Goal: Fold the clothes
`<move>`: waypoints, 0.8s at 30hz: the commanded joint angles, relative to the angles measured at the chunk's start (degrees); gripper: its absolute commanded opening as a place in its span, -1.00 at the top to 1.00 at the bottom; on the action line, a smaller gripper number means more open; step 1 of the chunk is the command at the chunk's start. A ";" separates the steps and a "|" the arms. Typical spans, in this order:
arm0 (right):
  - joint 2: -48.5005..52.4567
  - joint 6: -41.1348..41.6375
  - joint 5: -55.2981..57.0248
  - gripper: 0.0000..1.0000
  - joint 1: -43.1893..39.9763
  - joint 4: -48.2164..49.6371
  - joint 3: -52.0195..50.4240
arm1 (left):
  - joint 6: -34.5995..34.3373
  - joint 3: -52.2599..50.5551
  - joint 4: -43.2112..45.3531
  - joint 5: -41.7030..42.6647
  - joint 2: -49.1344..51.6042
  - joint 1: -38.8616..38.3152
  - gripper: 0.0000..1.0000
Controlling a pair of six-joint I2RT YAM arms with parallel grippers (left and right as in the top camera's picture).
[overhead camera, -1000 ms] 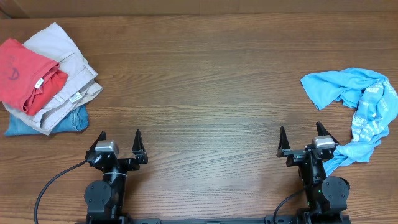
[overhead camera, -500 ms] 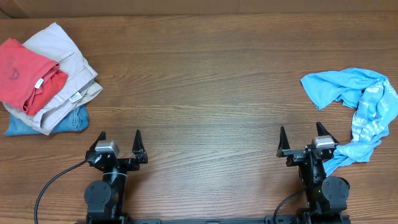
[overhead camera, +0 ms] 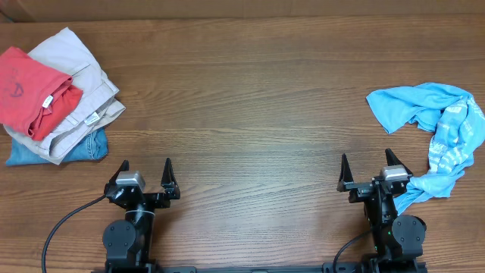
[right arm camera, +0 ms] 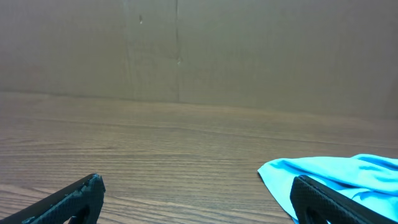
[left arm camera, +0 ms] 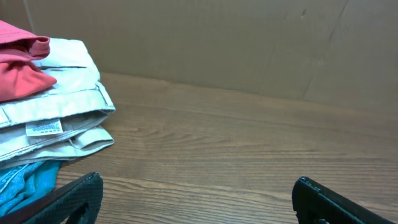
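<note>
Sitting wide and empty, the right gripper (overhead camera: 366, 158) has the crumpled sky-blue soft-cloth T-shirt (overhead camera: 443, 125) just beside it, ahead and right. It should pinch one loose edge, not a bunch. The left gripper (overhead camera: 145, 163) is wide and empty too.

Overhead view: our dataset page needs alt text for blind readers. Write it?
A crumpled sky-blue T-shirt lies at the right of the table, beside the open right gripper. The open left gripper sits empty near a folded clothes stack.

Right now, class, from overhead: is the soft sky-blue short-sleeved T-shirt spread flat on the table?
No, the sky-blue T-shirt lies crumpled and twisted near the right edge of the wooden table.
</note>
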 commanded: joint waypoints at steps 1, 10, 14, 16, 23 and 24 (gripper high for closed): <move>-0.37 -0.02 -0.35 -1.00 -0.13 0.35 -0.59 | 1.33 -0.11 -0.13 0.02 -0.04 0.35 -1.00; -0.37 0.00 -0.46 -1.00 -0.13 0.35 -0.59 | 1.33 -0.13 -0.13 0.00 -0.04 0.35 -1.00; -0.37 0.00 -0.42 -1.00 -0.13 0.33 -0.59 | 1.33 -0.11 -0.11 0.04 -0.04 0.35 -0.99; -0.37 0.02 -0.57 -1.00 -0.13 0.35 -0.59 | 1.29 -0.11 -0.11 0.11 -0.04 0.35 -0.99; -0.37 8.96 2.43 -1.00 -0.22 1.62 -0.48 | 0.46 0.61 -0.50 3.58 -0.02 0.35 -1.00; -0.37 10.49 3.30 -1.00 -0.22 1.22 -0.24 | 0.42 1.27 -1.16 3.67 0.00 0.35 -0.99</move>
